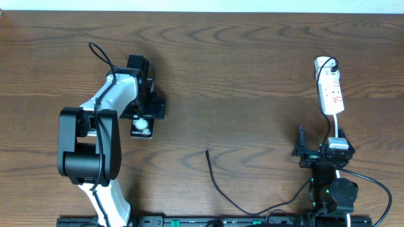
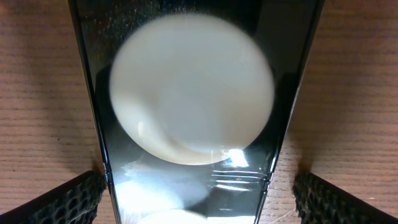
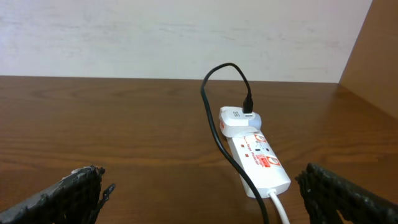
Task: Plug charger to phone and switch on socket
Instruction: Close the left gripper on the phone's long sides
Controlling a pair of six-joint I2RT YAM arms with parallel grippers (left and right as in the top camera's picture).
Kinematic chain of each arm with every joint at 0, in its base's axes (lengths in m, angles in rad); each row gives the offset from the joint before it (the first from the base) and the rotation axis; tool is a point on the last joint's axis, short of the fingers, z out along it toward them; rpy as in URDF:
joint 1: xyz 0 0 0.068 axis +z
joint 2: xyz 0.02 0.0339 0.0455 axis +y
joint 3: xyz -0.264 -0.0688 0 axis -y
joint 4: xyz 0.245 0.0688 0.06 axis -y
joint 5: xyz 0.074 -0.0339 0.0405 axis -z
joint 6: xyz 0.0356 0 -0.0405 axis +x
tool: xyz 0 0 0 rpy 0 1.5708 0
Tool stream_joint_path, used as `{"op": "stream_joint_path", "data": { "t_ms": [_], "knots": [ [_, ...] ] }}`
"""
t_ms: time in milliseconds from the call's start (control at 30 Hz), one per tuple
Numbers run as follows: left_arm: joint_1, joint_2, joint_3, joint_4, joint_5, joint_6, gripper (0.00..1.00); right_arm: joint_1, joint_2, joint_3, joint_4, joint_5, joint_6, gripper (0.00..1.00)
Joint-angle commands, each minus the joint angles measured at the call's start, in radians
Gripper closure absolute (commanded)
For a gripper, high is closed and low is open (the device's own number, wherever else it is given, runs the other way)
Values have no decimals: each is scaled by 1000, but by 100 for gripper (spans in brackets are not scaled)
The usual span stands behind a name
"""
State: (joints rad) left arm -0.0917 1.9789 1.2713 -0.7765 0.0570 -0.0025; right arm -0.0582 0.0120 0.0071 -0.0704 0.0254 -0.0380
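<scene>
The phone, a glossy black slab with white round spots, lies on the table at the left. My left gripper hovers right over it. In the left wrist view the phone fills the middle, and the left gripper is open, a finger on each side, apart from its edges. The charger lies loose mid-table, its free tip pointing away at the centre. The white socket lies at the far right. My right gripper is open just in front of it. The socket shows between the open right gripper fingers.
A white plug sits in the socket's far end with the black cable looping out of it. The socket's white lead runs back toward my right wrist. A pale wall stands behind the table.
</scene>
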Motion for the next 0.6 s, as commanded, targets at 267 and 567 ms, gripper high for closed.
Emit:
{"op": "stream_joint_path", "data": {
  "t_ms": [267,567],
  "knots": [
    [0,42,-25,-11,-46,6,2,-6,-5,-2,-4,-3,-8,1],
    [0,42,-25,1,-46,6,2,-6,-5,-2,-4,-3,-8,1]
  ]
}}
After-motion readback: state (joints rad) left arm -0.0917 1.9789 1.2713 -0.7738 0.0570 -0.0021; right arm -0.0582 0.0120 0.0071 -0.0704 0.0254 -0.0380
